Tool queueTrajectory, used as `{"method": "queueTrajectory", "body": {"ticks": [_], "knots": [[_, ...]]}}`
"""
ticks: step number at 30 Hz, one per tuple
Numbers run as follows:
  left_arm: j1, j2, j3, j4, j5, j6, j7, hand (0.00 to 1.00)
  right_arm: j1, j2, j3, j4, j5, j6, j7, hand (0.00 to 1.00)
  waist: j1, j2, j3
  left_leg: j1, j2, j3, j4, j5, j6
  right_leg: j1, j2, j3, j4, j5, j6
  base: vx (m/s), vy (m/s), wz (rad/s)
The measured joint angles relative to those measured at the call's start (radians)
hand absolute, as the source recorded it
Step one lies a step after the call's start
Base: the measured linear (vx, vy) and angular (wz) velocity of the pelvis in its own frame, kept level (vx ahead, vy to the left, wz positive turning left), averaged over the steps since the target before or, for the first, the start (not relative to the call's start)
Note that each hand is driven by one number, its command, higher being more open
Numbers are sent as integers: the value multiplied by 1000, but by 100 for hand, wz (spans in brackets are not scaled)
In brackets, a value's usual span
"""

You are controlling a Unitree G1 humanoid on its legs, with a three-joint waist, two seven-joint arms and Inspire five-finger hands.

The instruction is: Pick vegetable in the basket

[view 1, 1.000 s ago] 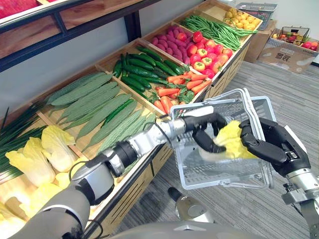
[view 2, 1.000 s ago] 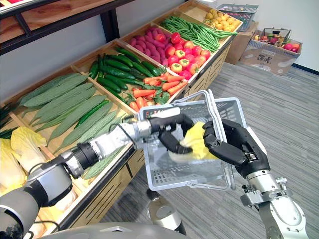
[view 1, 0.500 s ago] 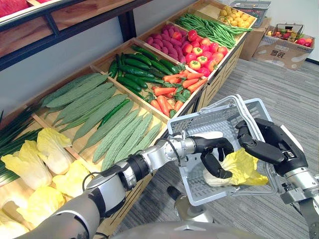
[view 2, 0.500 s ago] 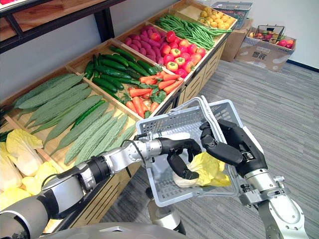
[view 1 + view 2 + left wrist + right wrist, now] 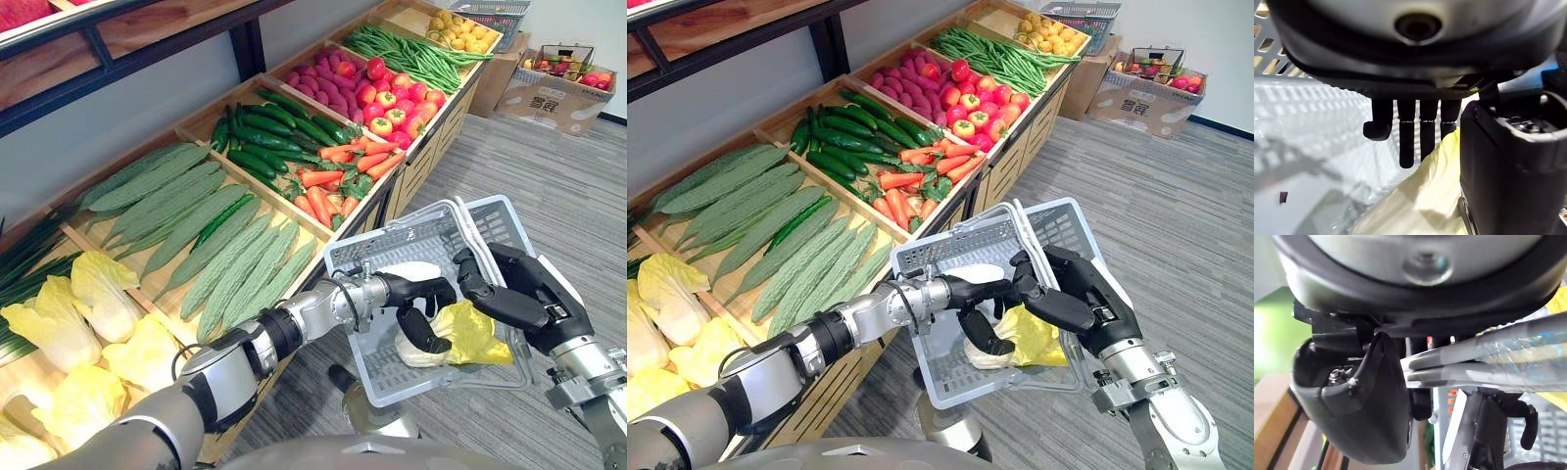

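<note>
A pale yellow cabbage (image 5: 472, 333) lies on the bottom of the grey plastic basket (image 5: 392, 241), which hangs in the air in front of the shelf. My left hand (image 5: 419, 311) reaches into the basket from the shelf side. Its fingers (image 5: 1406, 143) and thumb are curled round the white stem end of the cabbage (image 5: 1418, 198). My right hand (image 5: 524, 296) is at the basket's right rim, shut on the folded handle (image 5: 1488, 357).
The wooden shelf on the left holds bins of cabbages (image 5: 98, 294), long green gourds (image 5: 225, 245), dark cucumbers (image 5: 269, 127), carrots (image 5: 333, 186), red and yellow produce (image 5: 392, 98) and green beans (image 5: 411, 54). A cardboard box (image 5: 568, 93) stands far right on the grey floor.
My left hand has brought the cabbage down from the basket's upper part to its bottom. The basket has tipped flatter and sits slightly lower and nearer the shelf.
</note>
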Motion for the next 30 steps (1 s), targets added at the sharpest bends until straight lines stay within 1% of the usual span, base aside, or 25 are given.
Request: {"method": "queueTrajectory", "body": {"ticks": [2,5,9,14,15,20,26,30], "knots": [[-3,-9,11,33,17,0,5,0,2,0,11,-3,0,0,4,0,0,0,0,0,0,7,1,-1,0,-4,1,6,2,0,0,58,26,-8],[-33,-7,23,101,84,8,14,0,4,0,17,-22,5,0,7,0,-3,-4,4,-1,1,15,9,-6,0,-11,6,14,11,-1,0,60,29,-9],[-47,4,39,106,119,13,38,0,8,0,22,-57,17,0,9,0,-3,-5,7,-1,0,19,14,-8,0,-12,6,18,12,-1,-2,55,31,-3],[-61,3,63,106,119,13,49,0,8,0,22,-70,40,0,9,0,-5,-9,10,-2,1,19,14,-9,0,-13,6,18,13,-2,-2,69,30,0],[-67,3,63,106,119,13,49,100,9,0,22,-70,40,0,9,0,-5,-9,11,-2,1,19,14,-9,0,-13,6,18,13,-2,-2,70,27,0],[-88,4,69,106,118,13,62,100,13,0,22,-70,40,0,9,0,-6,-13,13,-2,1,19,13,-9,0,-14,6,17,13,-2,-2,71,28,0],[-88,5,69,99,105,13,45,100,31,1,26,-70,40,0,9,0,-4,-13,13,-6,1,10,13,-9,0,-13,0,8,14,-2,-2,40,16,4],[-89,19,75,55,9,13,30,100,39,1,26,-70,40,0,9,0,-2,-12,13,-9,1,1,13,-8,1,-13,-2,0,15,-2,-2,0,0,6]]}}
